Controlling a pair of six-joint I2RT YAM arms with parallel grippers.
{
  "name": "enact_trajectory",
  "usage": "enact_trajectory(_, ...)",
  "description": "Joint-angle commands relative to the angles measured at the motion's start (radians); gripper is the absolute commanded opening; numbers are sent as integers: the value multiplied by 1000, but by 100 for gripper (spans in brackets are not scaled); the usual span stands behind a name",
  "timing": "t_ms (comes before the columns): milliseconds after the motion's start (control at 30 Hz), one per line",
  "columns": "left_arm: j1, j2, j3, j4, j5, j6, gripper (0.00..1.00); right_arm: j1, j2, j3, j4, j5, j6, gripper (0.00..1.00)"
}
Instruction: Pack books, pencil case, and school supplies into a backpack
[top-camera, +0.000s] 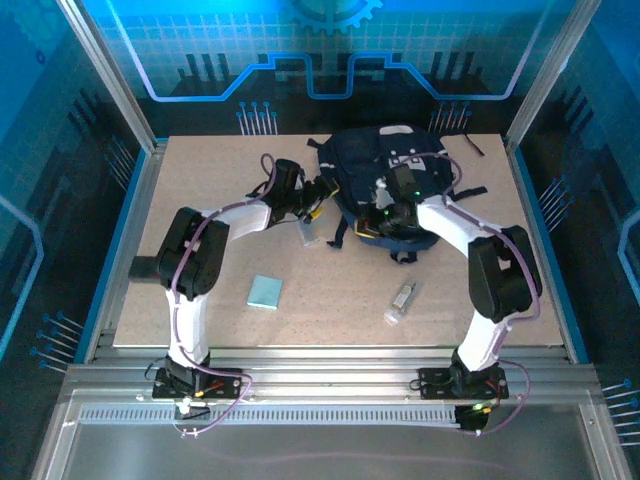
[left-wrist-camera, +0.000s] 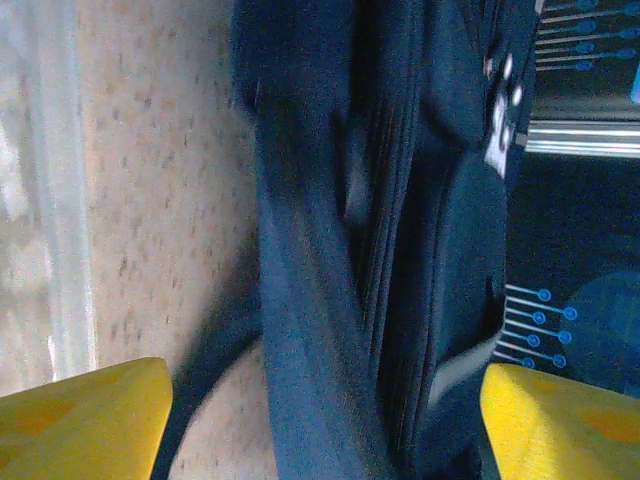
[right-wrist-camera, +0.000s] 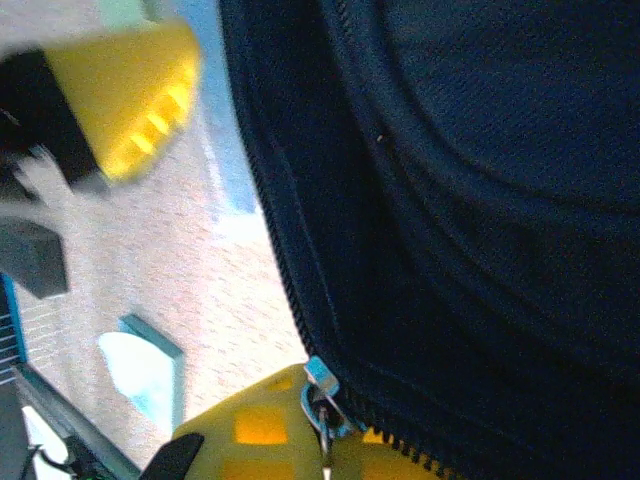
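Lying slumped at the far centre of the table (top-camera: 330, 315), the backpack (top-camera: 400, 165) is a dark navy fabric bag with its straps trailing toward the arms. It looks soft and limp. It will likely fold and sag rather than hold its mouth open, and loose cloth will slip unless a seam is pinched.

The best holds are judged to be the stiffer zipper edge or a strap, not the flat panels. The zipper pull (right-wrist-camera: 320, 395) hangs on that edge, right against the right gripper (right-wrist-camera: 280, 432). That gripper's yellow jaws are at the zipper line. Whether they catch the pull itself, only the cloth beside it, or nothing at all cannot be told.

The left gripper (left-wrist-camera: 320, 425) stands at the bag's left side with its jaws wide apart. A dark fold of the bag lies between them, and neither fingertip (left-wrist-camera: 85, 420) visibly presses it.

Outward on the bare table, well apart from the bag, lie the pale teal pad (top-camera: 266, 291) on the near left and the clear-white tube (top-camera: 401, 301) on the near right. Both are small, look light, and should be easy to pinch across their width.
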Motion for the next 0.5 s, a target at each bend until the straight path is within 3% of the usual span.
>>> enact_trajectory(0,-43,-60,-77,100,-8,-78,81,30,26,90,95,-84,42,0)
enact_trajectory(333,-57,80,45,163,-52,-115,75,47,-46,-25,127,-108,101,0)
enact_trajectory(467,-60,147,103,182,-74,-120,67,54,-93,-105,161,-136,140,0)
